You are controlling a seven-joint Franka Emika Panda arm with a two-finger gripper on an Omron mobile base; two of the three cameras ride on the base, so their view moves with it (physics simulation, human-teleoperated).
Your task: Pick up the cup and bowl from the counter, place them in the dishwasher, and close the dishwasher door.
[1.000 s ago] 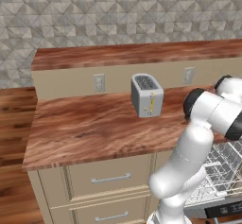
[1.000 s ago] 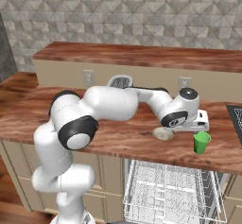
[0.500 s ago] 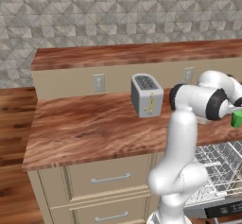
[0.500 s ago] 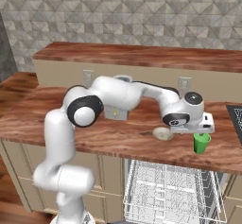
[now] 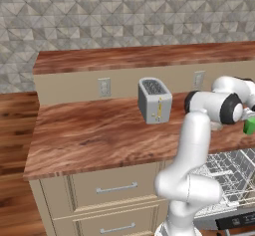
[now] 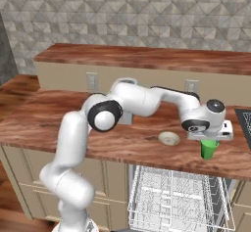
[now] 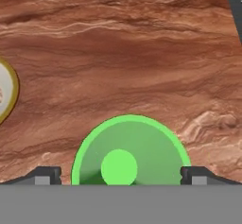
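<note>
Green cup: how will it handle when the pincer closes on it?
The green cup stands upright and open-topped, likely rigid and light. Its round, smooth wall may slip or tip if squeezed off-centre. The pincer straddles it slightly off-centre, which may not help.

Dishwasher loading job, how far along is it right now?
Done: nothing loaded; the dishwasher racks hold no dishes. In hand: the open gripper straddles the green cup, not yet gripped. Left: cup, bowl on the counter, closing the door.

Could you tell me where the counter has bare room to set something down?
The counter is bare from its left edge to the toaster. It is crowded on the right: bowl, green cup and the open tool above the cup.
</note>
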